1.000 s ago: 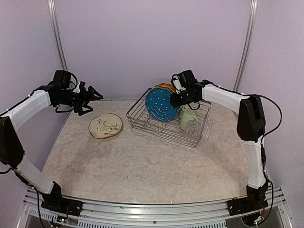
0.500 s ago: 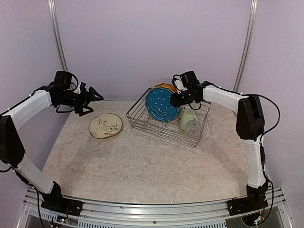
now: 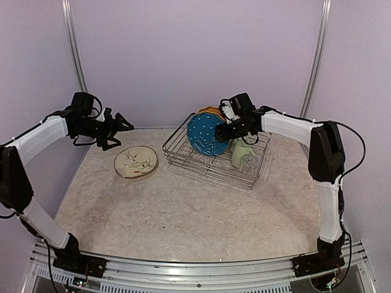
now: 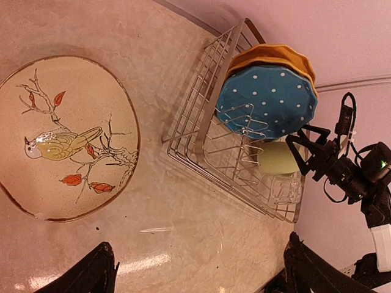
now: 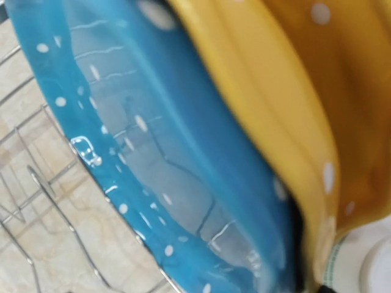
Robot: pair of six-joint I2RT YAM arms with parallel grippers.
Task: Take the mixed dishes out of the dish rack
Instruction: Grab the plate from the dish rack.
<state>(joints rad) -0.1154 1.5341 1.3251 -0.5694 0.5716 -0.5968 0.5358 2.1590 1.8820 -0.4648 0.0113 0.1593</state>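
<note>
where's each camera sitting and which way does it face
Top external: above and behind the bases, looking down on the table; both arms, left gripper, right gripper.
Left wrist: on the left arm, looking down at cream plate and dish rack; own fingers at bottom.
Right wrist: on the right arm, close against blue plate and orange plate; no fingers clearly visible.
Shared: top and left wrist both show dish rack.
</note>
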